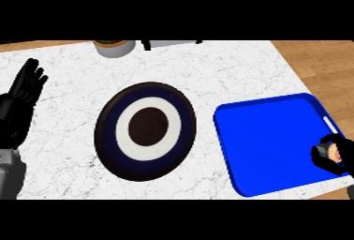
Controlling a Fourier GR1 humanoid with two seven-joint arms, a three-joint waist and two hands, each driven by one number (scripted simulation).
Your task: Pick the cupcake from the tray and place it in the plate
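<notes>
A blue tray (pixel 269 140) lies on the right of the marble counter. At its right edge my right hand (pixel 343 158) curls round the cupcake (pixel 333 152), of which only a sliver of grey wrapper and pink and pale top shows between the fingers. The round plate (pixel 146 131), dark-rimmed with a white ring and dark centre, sits in the middle of the counter, left of the tray. My left hand (pixel 21 96) rests at the far left edge, fingers straight and pointing up.
A pale round pot (pixel 114 47) stands at the counter's back edge, with a white object (pixel 169 44) beside it. Wooden floor (pixel 321 61) shows beyond the counter's right edge.
</notes>
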